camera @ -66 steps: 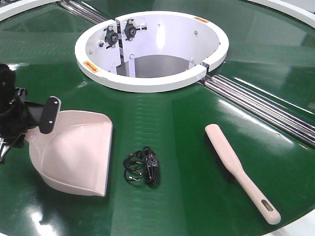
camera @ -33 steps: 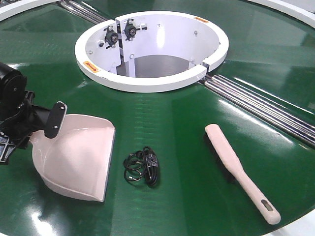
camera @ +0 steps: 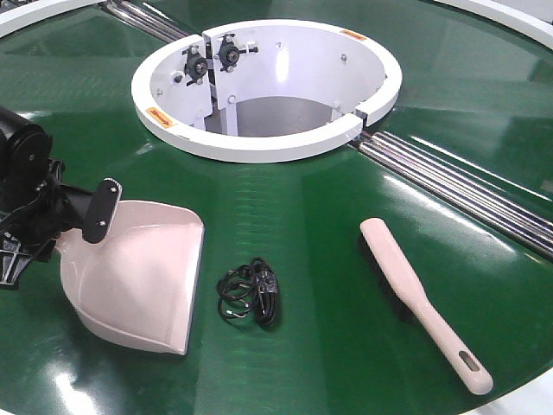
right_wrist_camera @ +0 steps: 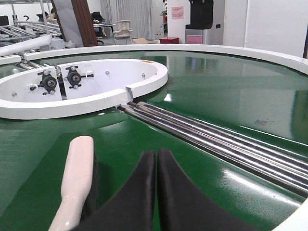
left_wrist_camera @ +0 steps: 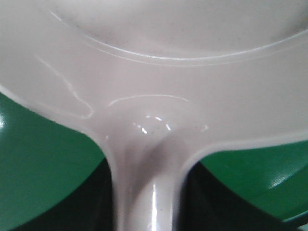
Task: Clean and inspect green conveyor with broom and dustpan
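Observation:
The pale beige dustpan (camera: 138, 277) lies on the green conveyor (camera: 302, 216) at the front left, its lip facing right. My left gripper (camera: 73, 220) is shut on the dustpan's handle (left_wrist_camera: 149, 192), with a dark finger on each side of it in the left wrist view. The slim beige broom (camera: 415, 294) lies flat at the front right, handle tip toward the near edge. In the right wrist view my right gripper (right_wrist_camera: 156, 159) is shut and holds nothing, just right of the broom (right_wrist_camera: 77, 178) and apart from it. It is outside the front view.
A tangle of black cable (camera: 251, 294) lies on the belt just right of the dustpan's lip. The white ring-shaped hub (camera: 268, 143) stands at the back centre. Steel rollers (camera: 449, 186) run diagonally from it toward the right edge.
My left gripper has moved right with the dustpan in it, and the lip has come a little closer to the black cable. The broom and cable have not moved.

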Tool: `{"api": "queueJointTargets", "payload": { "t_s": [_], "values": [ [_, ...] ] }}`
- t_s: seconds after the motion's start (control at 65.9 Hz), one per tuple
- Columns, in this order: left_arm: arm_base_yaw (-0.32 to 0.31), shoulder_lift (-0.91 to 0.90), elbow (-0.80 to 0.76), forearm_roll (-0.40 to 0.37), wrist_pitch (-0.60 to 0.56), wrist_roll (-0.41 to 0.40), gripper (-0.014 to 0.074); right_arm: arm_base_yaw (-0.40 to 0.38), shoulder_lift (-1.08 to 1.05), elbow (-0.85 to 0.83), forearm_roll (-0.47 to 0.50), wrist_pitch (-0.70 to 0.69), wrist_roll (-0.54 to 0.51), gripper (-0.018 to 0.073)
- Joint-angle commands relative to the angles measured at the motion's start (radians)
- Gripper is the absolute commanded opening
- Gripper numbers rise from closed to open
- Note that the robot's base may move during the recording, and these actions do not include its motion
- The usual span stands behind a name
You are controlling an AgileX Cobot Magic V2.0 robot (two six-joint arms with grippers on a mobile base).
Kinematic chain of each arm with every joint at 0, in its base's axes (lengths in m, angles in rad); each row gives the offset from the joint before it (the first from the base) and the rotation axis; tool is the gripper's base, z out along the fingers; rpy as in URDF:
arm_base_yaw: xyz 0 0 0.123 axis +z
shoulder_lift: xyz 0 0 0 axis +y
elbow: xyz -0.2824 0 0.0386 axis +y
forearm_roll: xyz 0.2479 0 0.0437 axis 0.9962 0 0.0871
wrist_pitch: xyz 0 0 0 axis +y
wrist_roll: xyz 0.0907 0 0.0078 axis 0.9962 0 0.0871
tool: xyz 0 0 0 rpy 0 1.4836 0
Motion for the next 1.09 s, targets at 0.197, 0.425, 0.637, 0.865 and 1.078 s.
{"api": "queueJointTargets", "payload": {
  "t_s": [0.197,0.425,0.637,0.865,1.078],
  "values": [
    [-0.008,-0.039,-0.028,0.009,-0.005,-0.034,-0.0007,-0.002,-0.018,0.012,-0.002,-0.069,-0.004,-0.001],
    [-0.008,-0.039,-0.026,0.009,-0.007,-0.034,-0.0007,-0.002,-0.018,0.012,-0.002,-0.069,-0.004,-0.001],
    [-0.008,-0.039,0.033,0.022,-0.017,-0.034,-0.0007,-0.002,-0.018,0.012,-0.002,-0.069,-0.004,-0.001],
    [-0.007,-0.04,0.041,0.028,-0.028,-0.049,-0.0007,-0.002,-0.018,0.012,-0.002,-0.069,-0.004,-0.001],
    [-0.007,-0.04,0.041,0.028,-0.033,-0.05,-0.0007,-0.002,-0.018,0.012,-0.002,-0.069,-0.004,-0.001]
  ]
}}
